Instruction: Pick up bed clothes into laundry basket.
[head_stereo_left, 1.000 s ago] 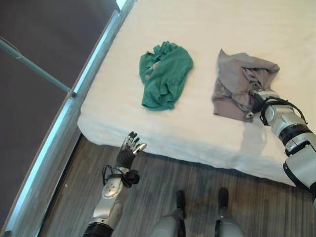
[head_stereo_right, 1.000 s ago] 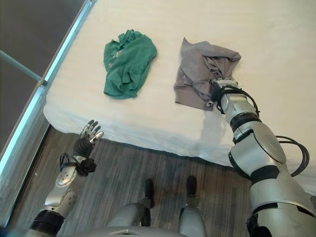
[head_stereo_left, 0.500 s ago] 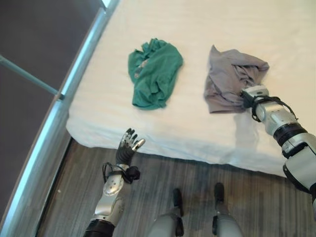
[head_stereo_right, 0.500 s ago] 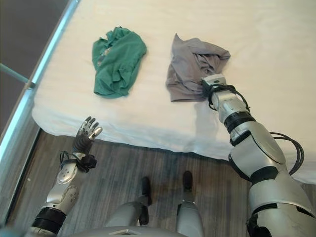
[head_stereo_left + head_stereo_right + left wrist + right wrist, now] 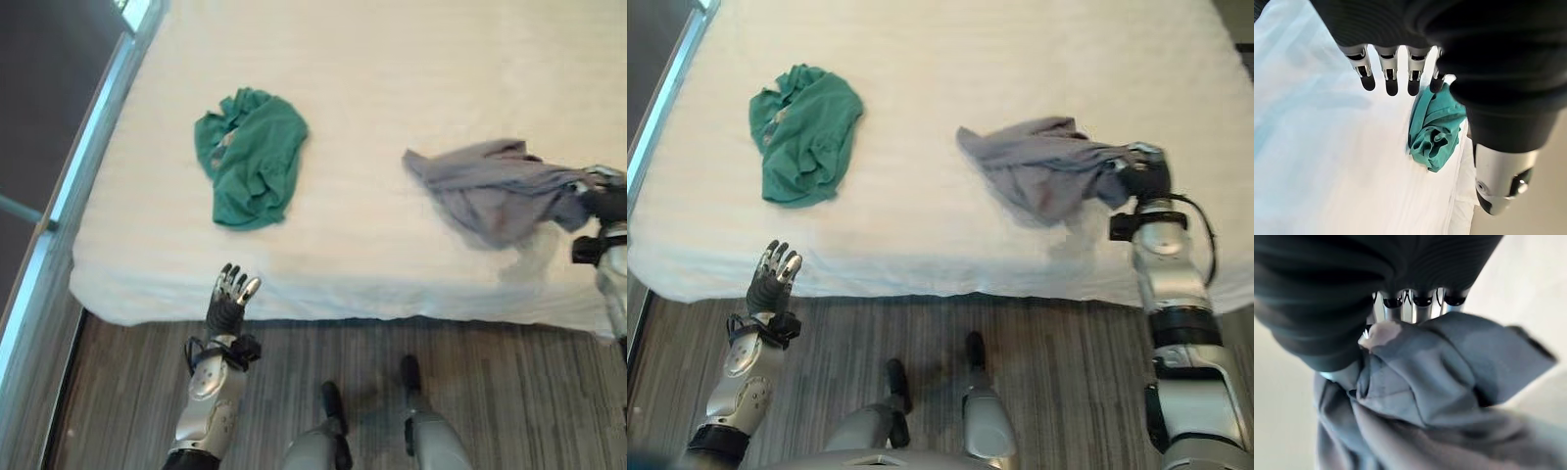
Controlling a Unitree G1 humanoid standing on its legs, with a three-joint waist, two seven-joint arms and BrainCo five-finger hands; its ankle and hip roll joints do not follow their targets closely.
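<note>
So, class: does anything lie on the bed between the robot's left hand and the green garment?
Nothing visible does. The left hand hangs open at the bed's near edge, and only bare white sheet lies between it and the green garment. The grey garment sits off in the right hand.

Silver-grey arms, dark ribbed wrist covers, dark-tipped silver fingers [image 5: 1367, 73].

Left hand [image 5: 228, 297] lower left of frame, raised upright, fingers straight and relaxed, holding nothing. Right hand [image 5: 1143, 174] at right edge, arm extended upward, fingers curled, clamping cloth.
</note>
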